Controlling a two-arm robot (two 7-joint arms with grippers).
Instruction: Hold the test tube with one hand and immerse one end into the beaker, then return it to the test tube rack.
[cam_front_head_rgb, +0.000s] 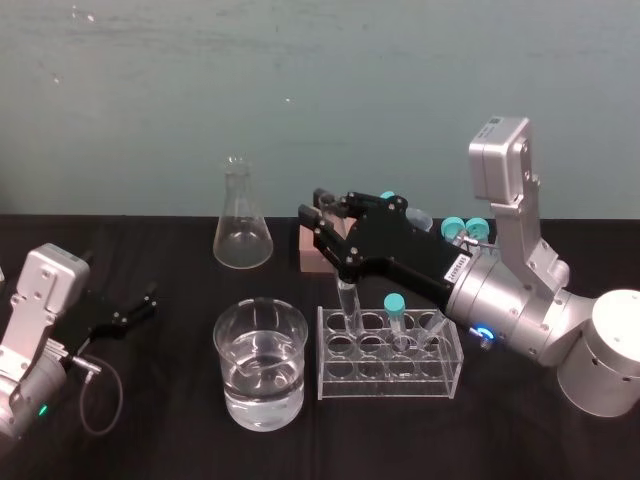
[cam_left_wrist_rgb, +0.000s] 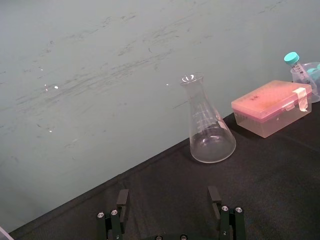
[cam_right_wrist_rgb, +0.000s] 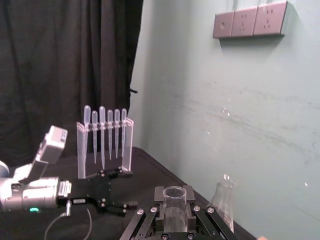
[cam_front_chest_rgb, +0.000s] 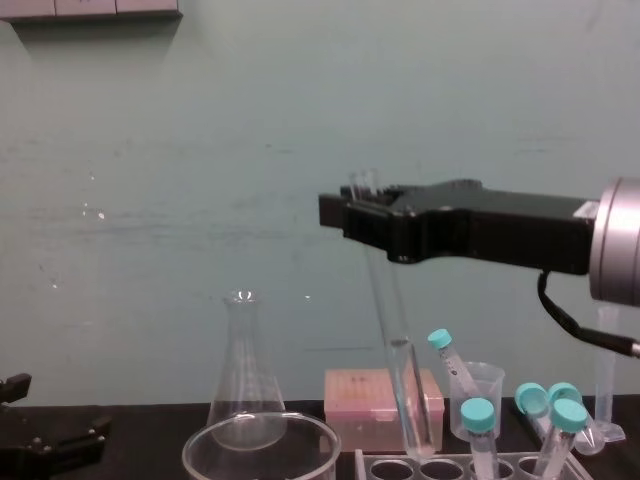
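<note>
One tilted test tube (cam_front_chest_rgb: 393, 330), pinched by the right gripper (cam_front_chest_rgb: 370, 218), may snag the rack (cam_front_head_rgb: 345, 385) rim; left gripper (cam_front_head_rgb: 140, 303) idles far left, jaws apart.

Head looks down, chest looks level; both share the beaker (cam_front_head_rgb: 232, 362).

The black worktop (cam_front_head_rgb: 180, 440) carries the part-filled beaker (cam_front_head_rgb: 260, 365), with the test tube rack (cam_front_head_rgb: 390, 352) just beside it at 3 o'clock, a conical flask (cam_front_head_rgb: 242, 235) at 12 and a pink box (cam_front_head_rgb: 310, 258) at 1.
</note>
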